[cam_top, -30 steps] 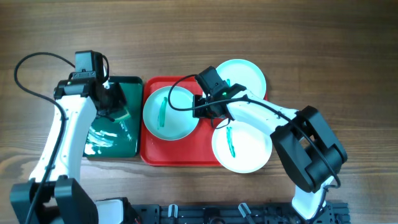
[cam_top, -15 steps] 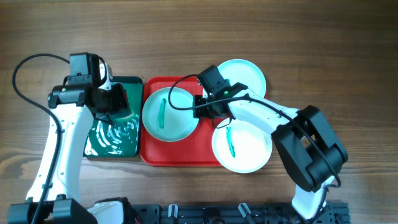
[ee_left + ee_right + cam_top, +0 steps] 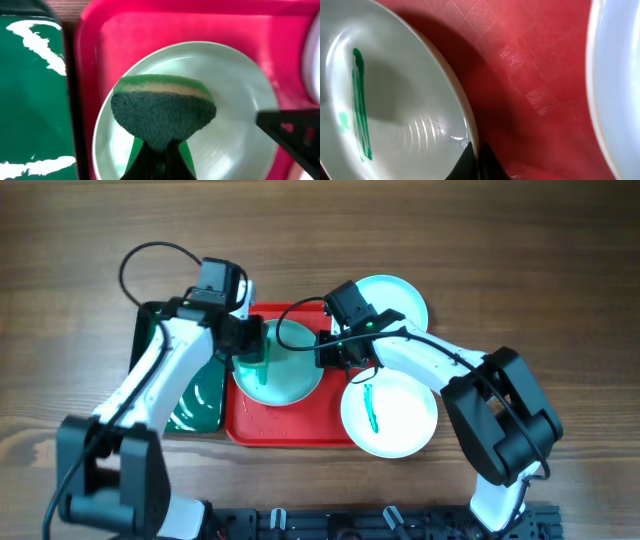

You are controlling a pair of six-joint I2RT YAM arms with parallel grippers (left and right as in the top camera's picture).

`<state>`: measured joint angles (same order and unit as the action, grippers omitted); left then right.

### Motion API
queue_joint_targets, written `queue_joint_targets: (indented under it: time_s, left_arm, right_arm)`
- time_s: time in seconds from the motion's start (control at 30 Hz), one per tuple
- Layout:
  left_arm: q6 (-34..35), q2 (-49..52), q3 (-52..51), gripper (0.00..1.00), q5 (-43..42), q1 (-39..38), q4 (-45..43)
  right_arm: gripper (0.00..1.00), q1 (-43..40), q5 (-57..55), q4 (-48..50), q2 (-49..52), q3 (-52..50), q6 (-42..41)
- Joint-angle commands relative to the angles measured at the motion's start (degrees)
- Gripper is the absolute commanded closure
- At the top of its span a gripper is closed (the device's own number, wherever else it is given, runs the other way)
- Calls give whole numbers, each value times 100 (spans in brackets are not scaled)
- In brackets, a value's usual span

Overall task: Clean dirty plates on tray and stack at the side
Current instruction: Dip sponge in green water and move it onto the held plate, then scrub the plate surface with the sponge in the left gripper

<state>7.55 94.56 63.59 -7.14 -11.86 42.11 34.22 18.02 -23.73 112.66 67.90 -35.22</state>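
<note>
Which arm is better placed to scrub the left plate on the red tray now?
Left. The left gripper holds the sponge right over that plate, while the right gripper pinches its rim, seemingly steadying it.

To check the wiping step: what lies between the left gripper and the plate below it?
A green sponge, pinched in the left gripper, lies between it and the plate. The left wrist view shows this; whether it touches the plate is unclear.
</note>
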Motion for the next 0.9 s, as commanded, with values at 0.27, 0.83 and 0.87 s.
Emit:
queue_joint_targets:
  time_s: [0.27,0.83,0.87]
  left_arm:
    - [584,1187,26,96,518,-520,-138]
    - [1550,1086,28,96,2024,-765,568]
    - [1589,1086,28,96,2177,-841,476]
  right_arm:
    - [96,-212,4,-157,90,-42,61]
    - [96,-225,2,-177,92,-42,74]
    - [96,-225,2,-177,92,-42,76]
